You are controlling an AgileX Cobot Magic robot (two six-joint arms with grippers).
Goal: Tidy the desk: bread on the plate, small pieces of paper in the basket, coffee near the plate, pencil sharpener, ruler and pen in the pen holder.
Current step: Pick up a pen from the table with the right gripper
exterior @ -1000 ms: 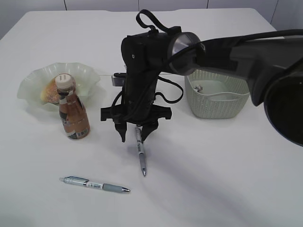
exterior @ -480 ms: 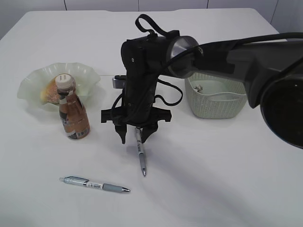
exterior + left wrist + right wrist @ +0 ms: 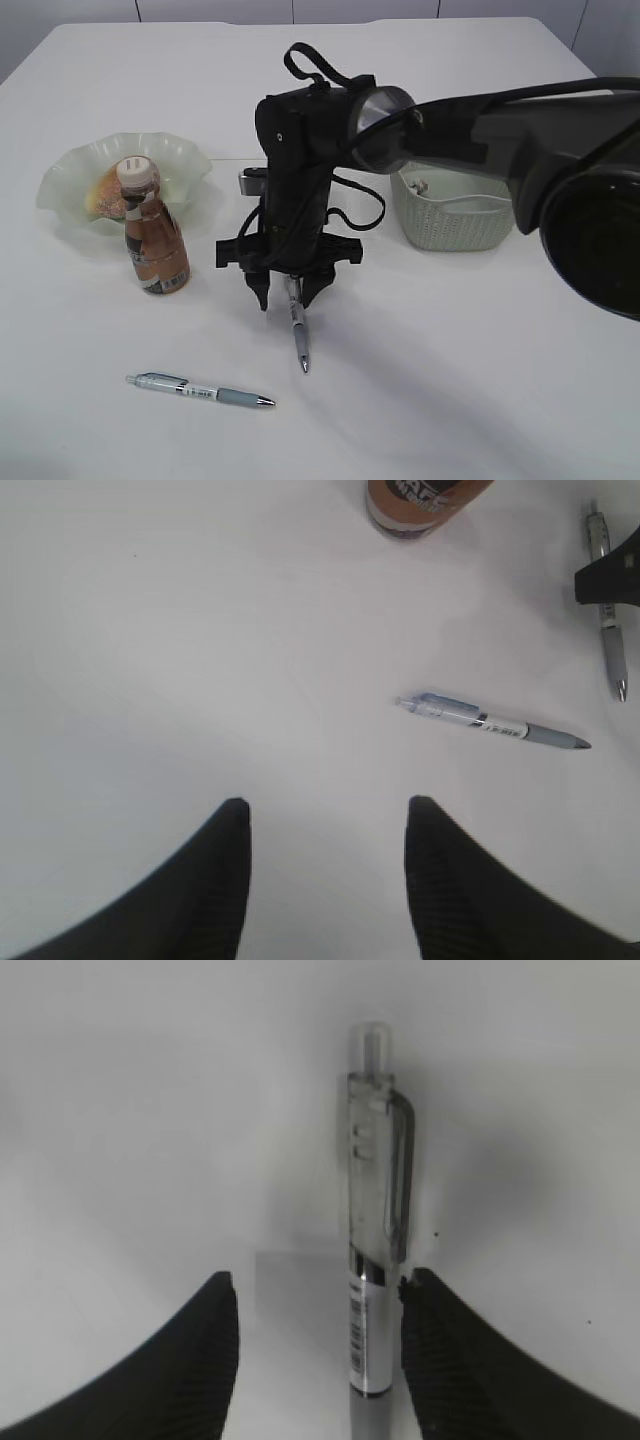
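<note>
— So how was the right gripper [image 3: 285,293] set?
— Half-open, straddling a pen [image 3: 297,327] lying on the desk [image 3: 450,350], right finger [image 3: 450,1360] touching its barrel, nothing gripped.
— Any writing?
— Unreadable print on the coffee [image 3: 152,232] label, left.

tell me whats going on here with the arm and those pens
The right gripper is down over a pen on the desk, jaws open on either side of its clip end, not yet closed on it. A second pen lies nearer the front. The left gripper hangs open above bare desk. The bread is on the plate, with the coffee beside it.
</note>
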